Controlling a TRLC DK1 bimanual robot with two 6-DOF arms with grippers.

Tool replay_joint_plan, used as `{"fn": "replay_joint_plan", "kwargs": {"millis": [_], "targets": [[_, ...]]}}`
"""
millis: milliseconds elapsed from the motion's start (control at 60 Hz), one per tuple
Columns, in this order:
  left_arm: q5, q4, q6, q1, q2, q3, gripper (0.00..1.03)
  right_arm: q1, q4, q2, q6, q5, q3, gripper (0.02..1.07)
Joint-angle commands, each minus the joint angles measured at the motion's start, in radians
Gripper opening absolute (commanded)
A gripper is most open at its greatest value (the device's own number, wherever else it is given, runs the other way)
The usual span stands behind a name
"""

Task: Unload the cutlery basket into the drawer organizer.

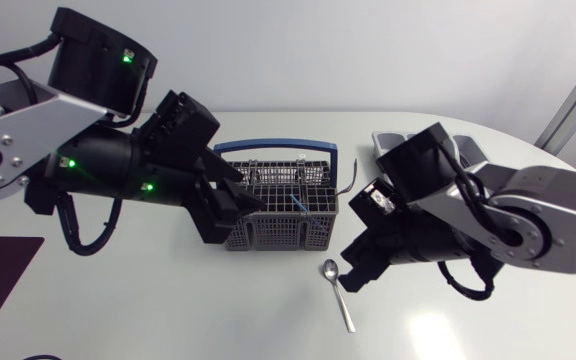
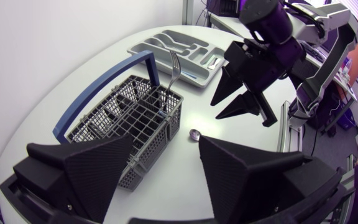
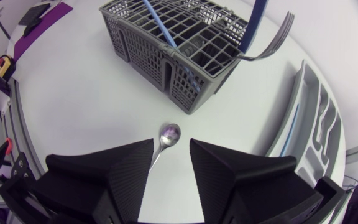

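Progress looks partial: some cutlery lies in the organizer, some stands in the basket, and one spoon is on the table between them.

Left gripper [image 2: 165, 149] is wide open and holds nothing. The basket [image 1: 278, 228] sits just ahead of it and off to one side, its near corner close to one finger.

Inside the basket, a fork [image 2: 174, 62] stands tines-up at the far corner, and a blue-handled piece [image 3: 157, 25] leans across the middle cells. Whether anything smaller lies deeper in, I cannot tell.

Past the basket, the spoon [image 1: 340, 295] lies flat on the table, with its bowl just ahead of the right gripper [image 3: 171, 146]. That gripper is open and empty, hanging low over the spoon.

Beyond and beside the right gripper is the organizer [image 2: 148, 53]. It holds a blue-handled piece in a near slot and something shiny beside that; other slots hold cutlery too.

Left to do, I judge: the spoon, the fork and the blue-handled piece.
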Motion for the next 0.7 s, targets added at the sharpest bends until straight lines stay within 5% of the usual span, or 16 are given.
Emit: {"fn": "replay_joint_plan", "kwargs": {"millis": [0,683], "targets": [[0.0,0.006,0.033,0.002,-0.029,-0.04,0.92,-0.013,-0.039,0.064,0.08,-0.015,0.043,0.5],[-0.005,0.029,0.045,0.029,-0.069,-0.088,0.92,0.003,-0.142,0.37,0.163,-0.083,0.133,0.5]]}}
